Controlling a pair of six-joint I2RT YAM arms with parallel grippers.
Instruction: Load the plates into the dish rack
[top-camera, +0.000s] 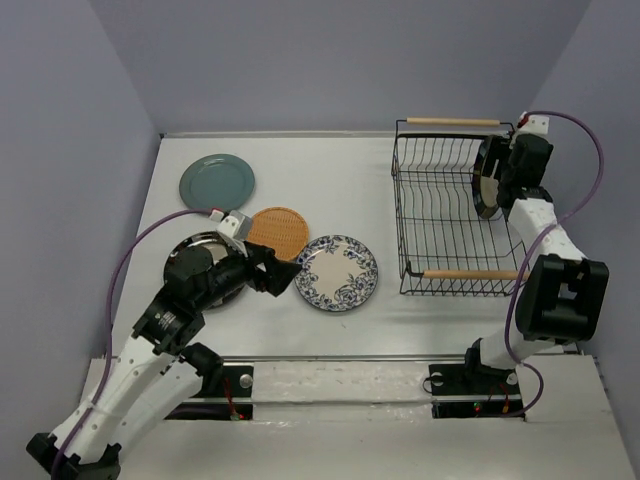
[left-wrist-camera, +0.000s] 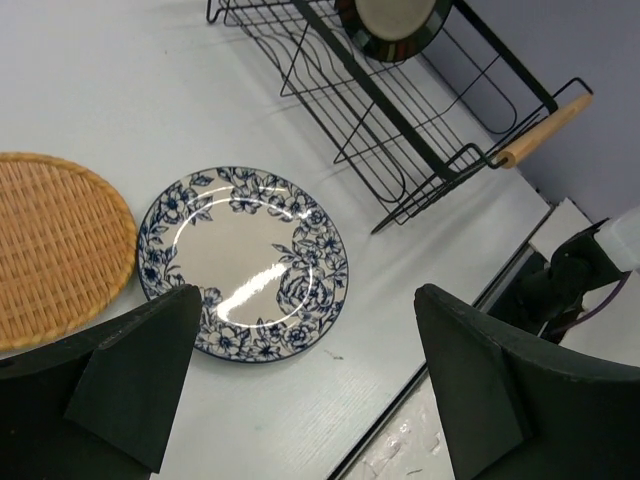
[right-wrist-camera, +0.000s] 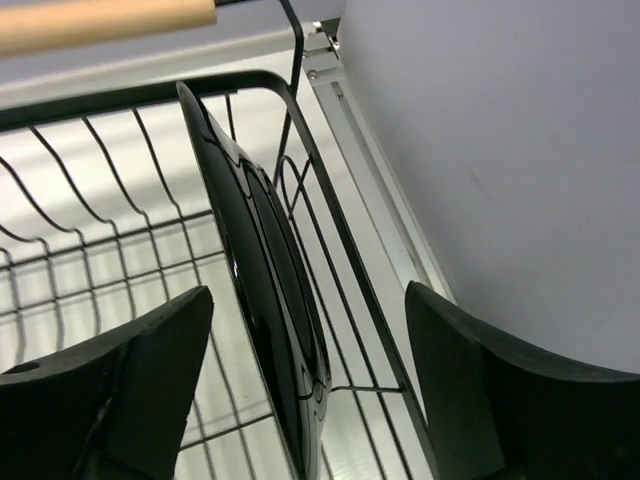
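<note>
The white plate with blue flowers (top-camera: 337, 272) lies flat at mid-table, and it also shows in the left wrist view (left-wrist-camera: 243, 262). My left gripper (top-camera: 288, 270) (left-wrist-camera: 305, 385) is open and empty, hovering well above the table at this plate's near-left edge. The woven orange-tan plate (top-camera: 278, 231) (left-wrist-camera: 55, 245) lies beside it. The teal plate (top-camera: 217, 182) lies at the far left. One dark striped-rimmed plate (top-camera: 192, 250) lies partly under my left arm. The other dark plate (top-camera: 486, 195) (right-wrist-camera: 270, 290) (left-wrist-camera: 395, 20) stands on edge in the black wire dish rack (top-camera: 440, 215) (right-wrist-camera: 60, 230). My right gripper (top-camera: 500, 170) (right-wrist-camera: 310, 390) is open and straddles it without touching.
The rack's wooden handles (top-camera: 470, 273) (top-camera: 452, 122) run along its near and far sides, one showing in the left wrist view (left-wrist-camera: 545, 128). The enclosure's right wall (right-wrist-camera: 500, 150) is close behind the rack. The table's front rail (top-camera: 350, 358) runs below the plates.
</note>
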